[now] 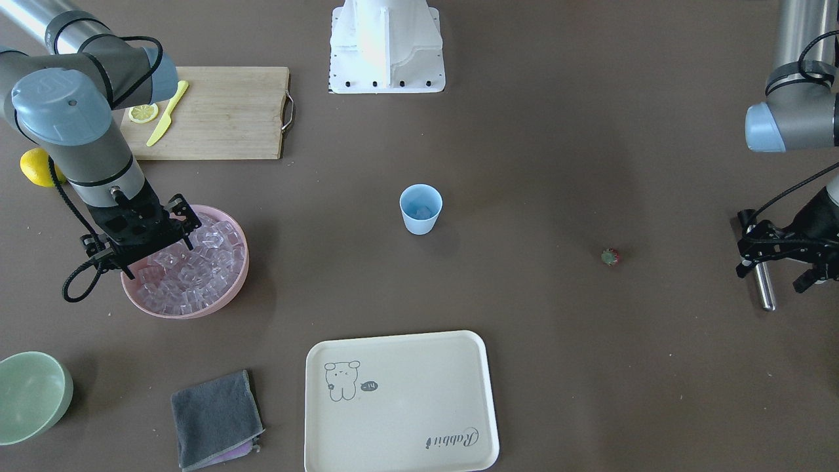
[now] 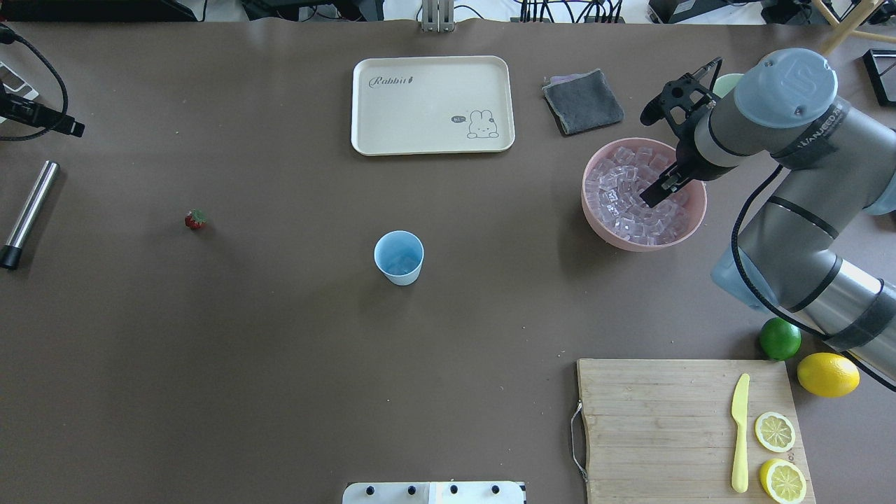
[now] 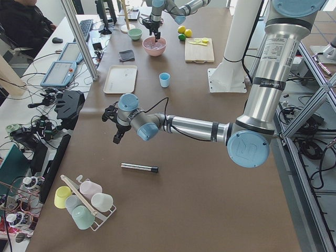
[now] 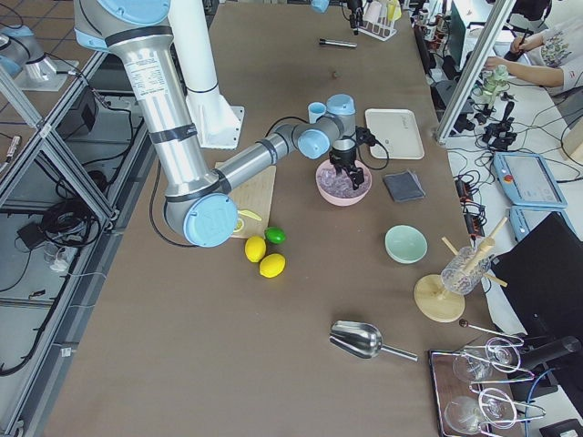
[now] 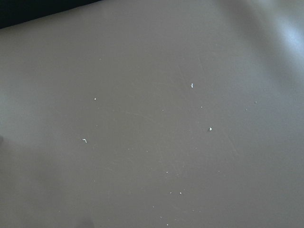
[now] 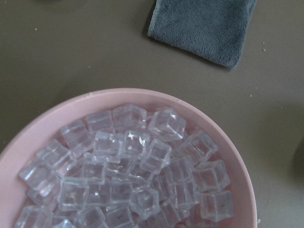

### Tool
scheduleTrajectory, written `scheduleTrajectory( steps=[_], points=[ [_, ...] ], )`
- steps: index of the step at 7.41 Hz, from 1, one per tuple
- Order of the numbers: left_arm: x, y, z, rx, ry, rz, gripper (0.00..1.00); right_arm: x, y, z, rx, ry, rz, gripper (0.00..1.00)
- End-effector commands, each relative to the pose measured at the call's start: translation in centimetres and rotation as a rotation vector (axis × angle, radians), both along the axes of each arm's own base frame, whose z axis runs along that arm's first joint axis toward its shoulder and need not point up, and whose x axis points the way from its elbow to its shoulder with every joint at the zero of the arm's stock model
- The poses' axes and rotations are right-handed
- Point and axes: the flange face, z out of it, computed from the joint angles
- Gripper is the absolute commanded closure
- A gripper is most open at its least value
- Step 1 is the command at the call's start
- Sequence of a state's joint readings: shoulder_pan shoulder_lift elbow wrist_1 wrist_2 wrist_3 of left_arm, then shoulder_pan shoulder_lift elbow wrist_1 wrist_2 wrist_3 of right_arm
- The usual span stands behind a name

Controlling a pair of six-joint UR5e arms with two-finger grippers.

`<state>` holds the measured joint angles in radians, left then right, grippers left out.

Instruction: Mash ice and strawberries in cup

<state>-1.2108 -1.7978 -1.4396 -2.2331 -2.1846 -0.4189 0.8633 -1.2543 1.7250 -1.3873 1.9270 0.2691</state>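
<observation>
The light-blue cup (image 1: 420, 208) stands upright mid-table; a little clear ice seems to lie at its bottom. It also shows in the overhead view (image 2: 399, 257). A pink bowl (image 1: 237, 288) holds several ice cubes (image 6: 133, 171). My right gripper (image 1: 157, 254) hangs over this bowl, open, with its fingertips above the cubes (image 2: 658, 192). The tiny red strawberry (image 1: 610, 257) lies alone on the table (image 2: 196, 220). My left gripper (image 1: 771, 276) hovers open and empty at the table's end, above a metal muddler (image 2: 28, 210) that lies flat.
A cream tray (image 1: 400, 400) and a grey cloth (image 1: 216, 419) lie at the operators' side. A pale green bowl (image 1: 29, 396) stands beyond the pink bowl. A cutting board (image 1: 223, 111) carries a yellow knife and lemon slices; two lemons (image 2: 828, 374) and a lime (image 2: 780, 338) lie beside it.
</observation>
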Motion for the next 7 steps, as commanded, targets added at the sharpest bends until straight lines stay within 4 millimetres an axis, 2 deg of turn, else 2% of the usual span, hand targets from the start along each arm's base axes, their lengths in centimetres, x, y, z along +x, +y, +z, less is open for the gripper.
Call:
scheduleTrajectory(
  steps=[1,3,5,6,7],
  points=[
    [0.3,-0.1,-0.2,0.003,0.001,0.003,0.03,-0.8,0.3,0.4,-0.094,-0.047,0.113,0.05],
    [0.4,-0.1,-0.1,0.001,0.000,0.005,0.03,-1.3,0.5,0.2,-0.157,-0.069,0.188,0.06],
    [1.4,-0.5,-0.7,0.010,0.004,0.019,0.03,-1.6,0.6,0.3,-0.215,-0.086,0.249,0.06],
    [1.5,-0.5,-0.8,0.011,0.004,0.019,0.03,-2.0,0.3,-0.7,-0.213,-0.098,0.254,0.06],
    [1.5,-0.6,-1.0,0.014,0.005,0.019,0.03,-2.5,0.3,-0.2,-0.228,-0.094,0.259,0.07]
  ],
)
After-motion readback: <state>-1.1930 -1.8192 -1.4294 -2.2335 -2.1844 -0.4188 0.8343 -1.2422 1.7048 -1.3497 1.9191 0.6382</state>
